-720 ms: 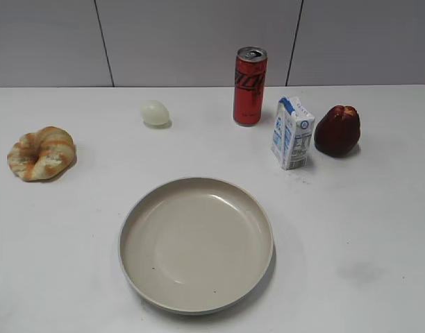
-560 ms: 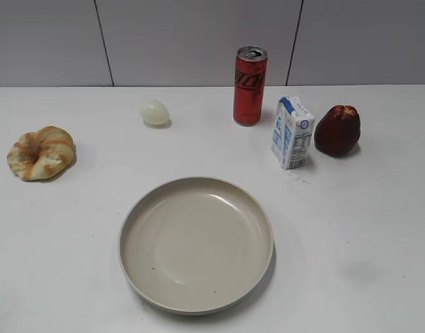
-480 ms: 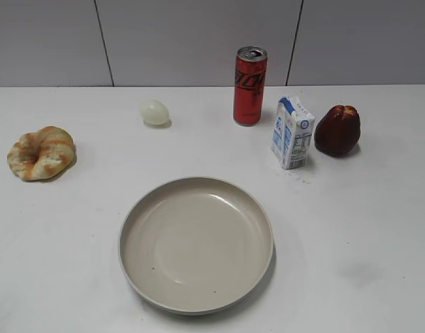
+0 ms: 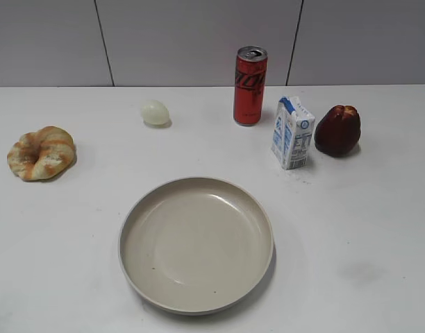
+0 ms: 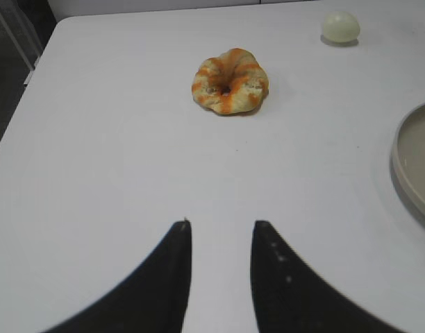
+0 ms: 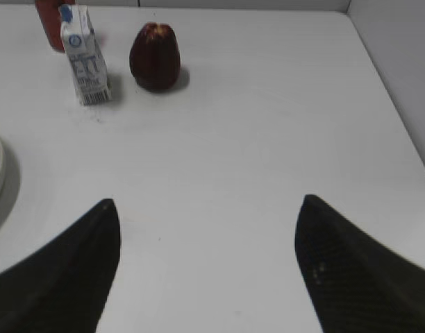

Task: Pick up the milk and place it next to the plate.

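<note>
White-and-blue milk [image 4: 292, 132] carton stands upright at 1 o'clock from the plate [image 4: 196, 243], untouched. Probably light and crushable; grasp its flat sides mid-body. Right gripper [image 6: 207, 260] spread wide, left gripper [image 5: 221, 260] narrowly parted.

The milk [image 4: 292, 132] stands upright between the red can [image 4: 250, 86] and dark-red fruit [image 4: 337, 130], beyond the plate [image 4: 196, 243].

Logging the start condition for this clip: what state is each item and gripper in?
milk: upright, untouched, beside the red fruit
soda can: upright, tab opened
plate: empty
left gripper: jaws narrowly apart, empty
right gripper: jaws wide open, empty
</note>
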